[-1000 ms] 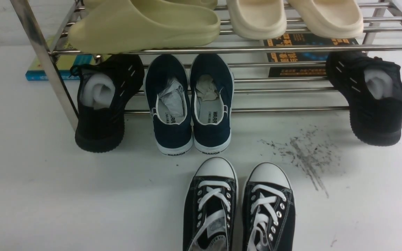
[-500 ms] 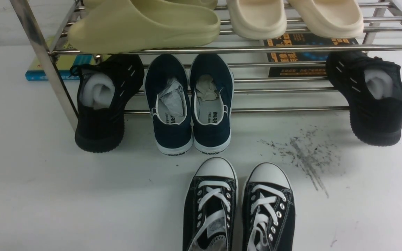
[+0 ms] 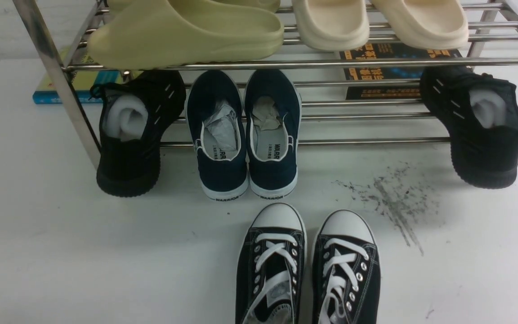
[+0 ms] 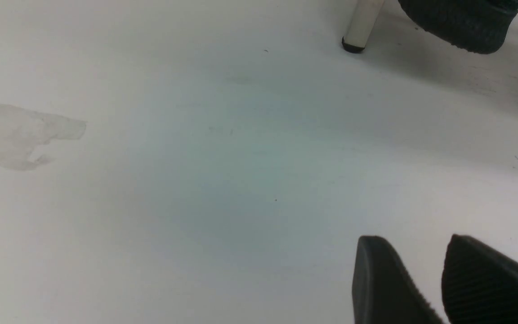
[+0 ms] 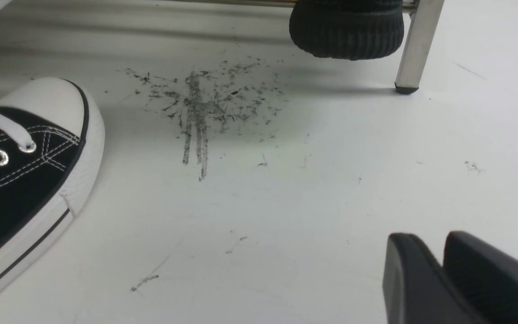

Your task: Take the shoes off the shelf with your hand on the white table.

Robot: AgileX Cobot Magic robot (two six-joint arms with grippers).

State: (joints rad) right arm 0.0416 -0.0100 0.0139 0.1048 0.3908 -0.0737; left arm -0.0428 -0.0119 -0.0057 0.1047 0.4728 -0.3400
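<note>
Right black gripper [image 5: 439, 243]: jaws slightly parted, empty.
Left black gripper [image 4: 421, 245]: narrow gap, empty.
Change: none visible.
Black canvas sneakers [image 3: 308, 265]: on white table [image 3: 83, 252], before chrome shelf [image 3: 56, 76].
Nearby: navy slip-ons [image 3: 245, 130].

"WARRIOR" is showing on the white heel strips of the navy canvas slip-on shoes [image 3: 245, 135], and partly, as "WARR", on their grey insoles. The book covers' print is staying unreadable.

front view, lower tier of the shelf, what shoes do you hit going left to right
all-black knit shoe → left navy slip-on → right navy slip-on → bare chrome bars → second all-black knit shoe
</note>
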